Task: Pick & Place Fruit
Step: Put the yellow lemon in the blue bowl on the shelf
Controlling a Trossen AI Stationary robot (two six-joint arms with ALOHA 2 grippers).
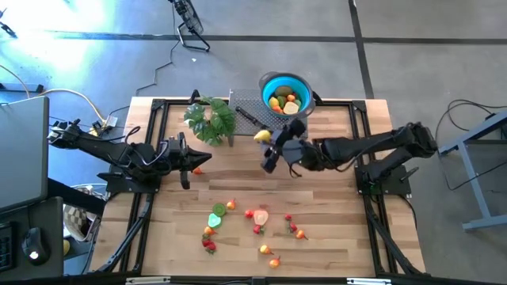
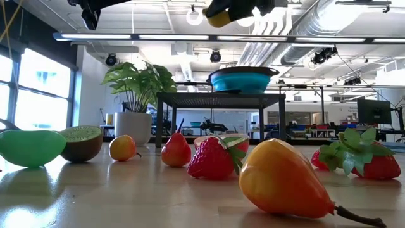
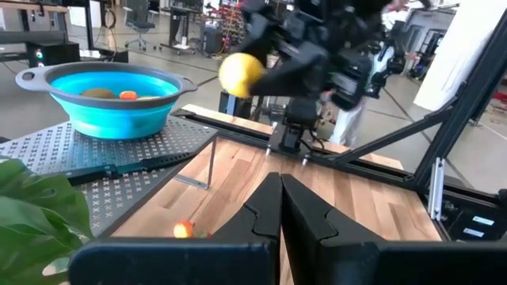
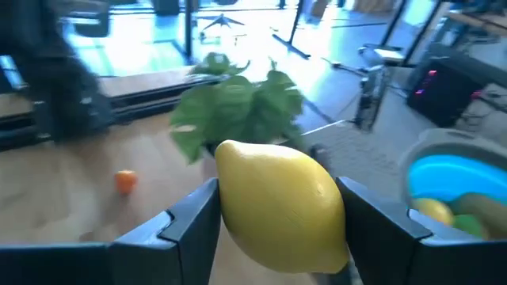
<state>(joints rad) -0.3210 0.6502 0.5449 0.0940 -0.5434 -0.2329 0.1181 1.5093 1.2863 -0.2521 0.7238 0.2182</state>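
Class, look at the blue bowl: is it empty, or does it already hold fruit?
Holding fruit: the blue bowl shows several pieces inside, seen from above.

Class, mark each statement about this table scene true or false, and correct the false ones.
1. The right gripper holds a yellow lemon between its jaws. True.
2. The blue bowl is empty. False: it already holds several fruits.
3. The left gripper has its jaws shut and holds nothing. True.
4. The lemon is resting on the table. False: it is held up in the air.
5. The leafy plant stands inside the blue bowl. False: it stands beside it, apart.
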